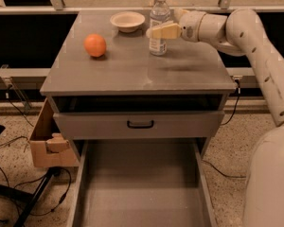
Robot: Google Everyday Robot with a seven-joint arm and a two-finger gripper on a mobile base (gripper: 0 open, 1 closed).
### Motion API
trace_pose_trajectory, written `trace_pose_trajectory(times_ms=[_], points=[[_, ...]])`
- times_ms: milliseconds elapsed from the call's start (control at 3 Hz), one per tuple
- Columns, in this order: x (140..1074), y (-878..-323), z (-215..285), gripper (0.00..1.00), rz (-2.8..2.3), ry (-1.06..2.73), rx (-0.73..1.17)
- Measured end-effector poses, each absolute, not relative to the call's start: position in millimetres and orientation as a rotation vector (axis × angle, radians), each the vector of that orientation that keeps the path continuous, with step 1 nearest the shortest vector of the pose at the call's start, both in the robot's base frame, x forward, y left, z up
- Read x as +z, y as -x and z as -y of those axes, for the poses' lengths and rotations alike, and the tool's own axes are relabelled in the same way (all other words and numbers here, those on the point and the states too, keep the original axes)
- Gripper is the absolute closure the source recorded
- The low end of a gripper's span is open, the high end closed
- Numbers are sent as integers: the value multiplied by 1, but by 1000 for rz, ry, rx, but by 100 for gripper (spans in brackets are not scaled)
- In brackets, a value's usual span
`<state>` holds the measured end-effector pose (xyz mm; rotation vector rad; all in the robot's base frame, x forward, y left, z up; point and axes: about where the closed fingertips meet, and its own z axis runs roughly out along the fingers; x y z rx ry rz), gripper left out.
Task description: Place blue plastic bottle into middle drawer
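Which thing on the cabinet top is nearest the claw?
The bottle: the claw is right at its side, while the bowl and the orange sit clearly farther away.

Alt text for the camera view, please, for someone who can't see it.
The robot's claw reaches in from the right to the blue plastic bottle, which stands upright on the grey cabinet top. A white bowl and an orange sit to the bottle's left. Below, the middle drawer is pulled out.

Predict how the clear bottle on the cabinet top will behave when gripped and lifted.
Tall and narrow, the blue plastic bottle probably tips easily if the gripper, level with its label, nudges it. Thin clear plastic likely flexes when squeezed.
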<state>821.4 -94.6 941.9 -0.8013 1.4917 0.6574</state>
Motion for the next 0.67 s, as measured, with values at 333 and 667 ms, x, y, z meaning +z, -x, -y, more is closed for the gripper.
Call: trace_pose_trajectory(times_ms=[333, 667], points=[[947, -822, 79, 18, -1446, 812, 681], [968, -810, 61, 49, -1397, 861, 648]])
